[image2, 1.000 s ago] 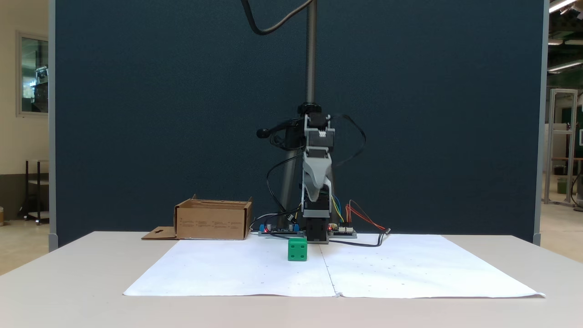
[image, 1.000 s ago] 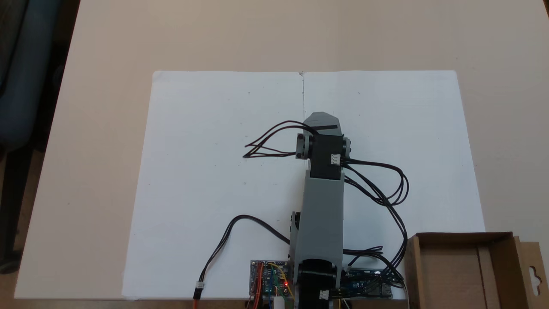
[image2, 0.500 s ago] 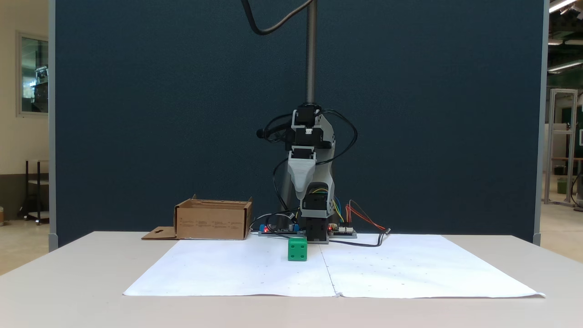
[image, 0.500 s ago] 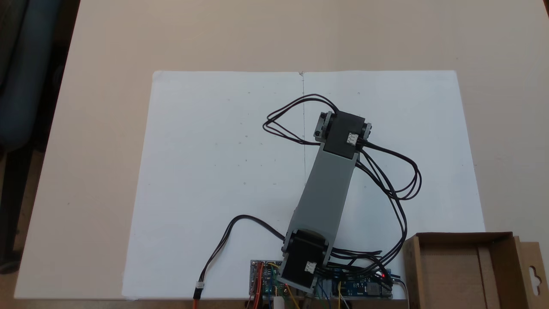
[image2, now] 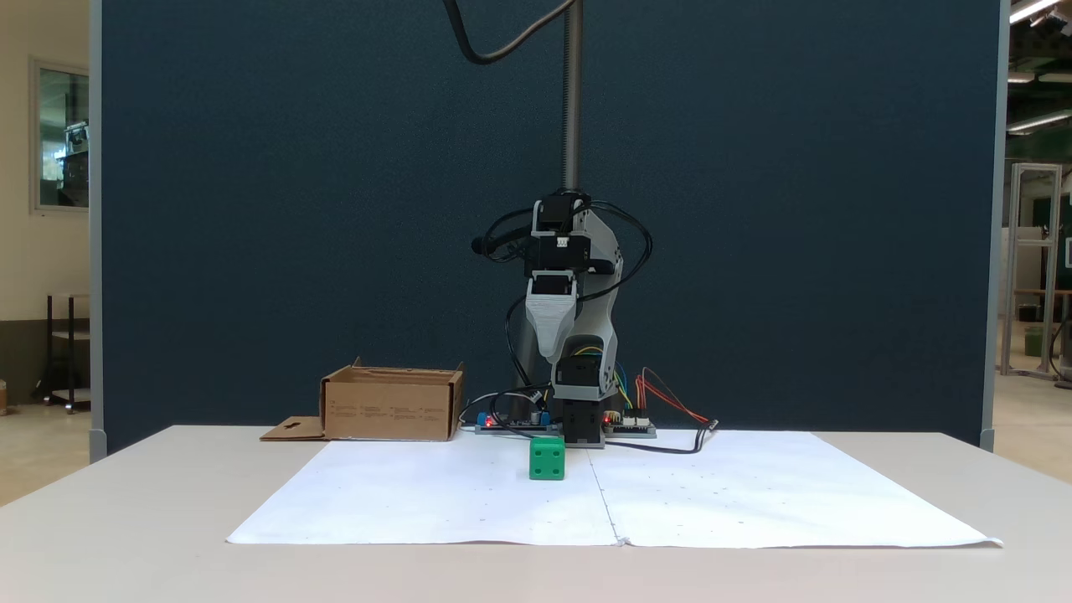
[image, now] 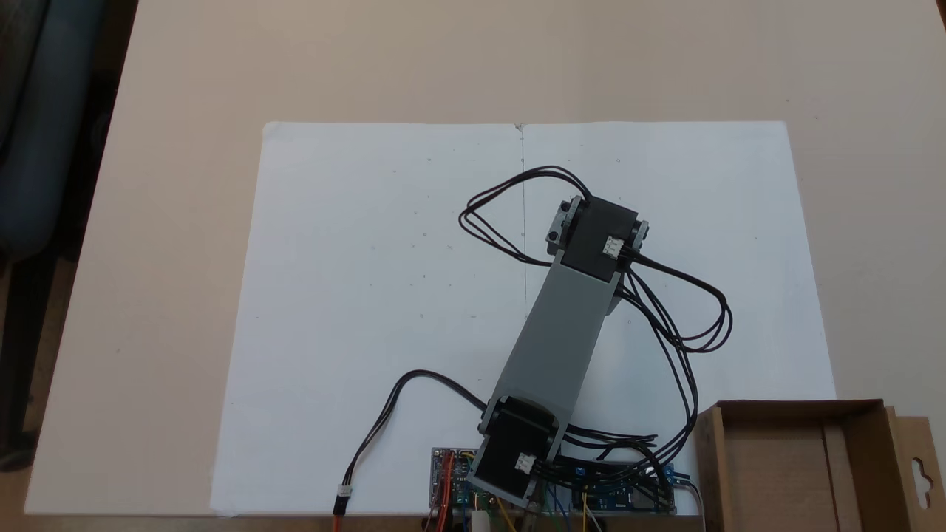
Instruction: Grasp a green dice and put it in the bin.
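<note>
Hovering above the green dice (image2: 547, 458), aligning for descent.
The gripper (image2: 551, 355) points down; its jaws overlap, so spread is unclear.

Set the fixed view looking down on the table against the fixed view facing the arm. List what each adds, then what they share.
Looking down: the bin seen into, its inside bare. Facing the arm: the green dice sitting on the white paper, the gripper raised and pointing down, the blue partition. Shared: the arm, paper, bin, circuit boards.
</note>
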Robot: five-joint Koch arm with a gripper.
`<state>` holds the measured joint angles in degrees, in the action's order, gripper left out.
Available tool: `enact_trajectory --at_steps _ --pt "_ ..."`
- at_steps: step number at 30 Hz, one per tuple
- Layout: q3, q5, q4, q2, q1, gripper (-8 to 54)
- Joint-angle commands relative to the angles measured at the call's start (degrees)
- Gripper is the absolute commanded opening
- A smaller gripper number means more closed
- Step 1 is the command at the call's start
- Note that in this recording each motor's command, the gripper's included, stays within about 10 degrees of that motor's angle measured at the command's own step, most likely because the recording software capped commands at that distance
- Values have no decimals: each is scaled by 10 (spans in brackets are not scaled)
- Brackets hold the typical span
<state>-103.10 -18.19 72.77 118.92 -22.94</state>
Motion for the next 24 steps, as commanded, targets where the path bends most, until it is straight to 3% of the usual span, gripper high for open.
enact_trajectory --at_steps 1,5,12,24 --pt "11 -22 43 17 -1 444" --pt "7 33 40 16 6 450" --pt "7 37 39 4 20 446" --pt "11 76 -19 -106 21 446"
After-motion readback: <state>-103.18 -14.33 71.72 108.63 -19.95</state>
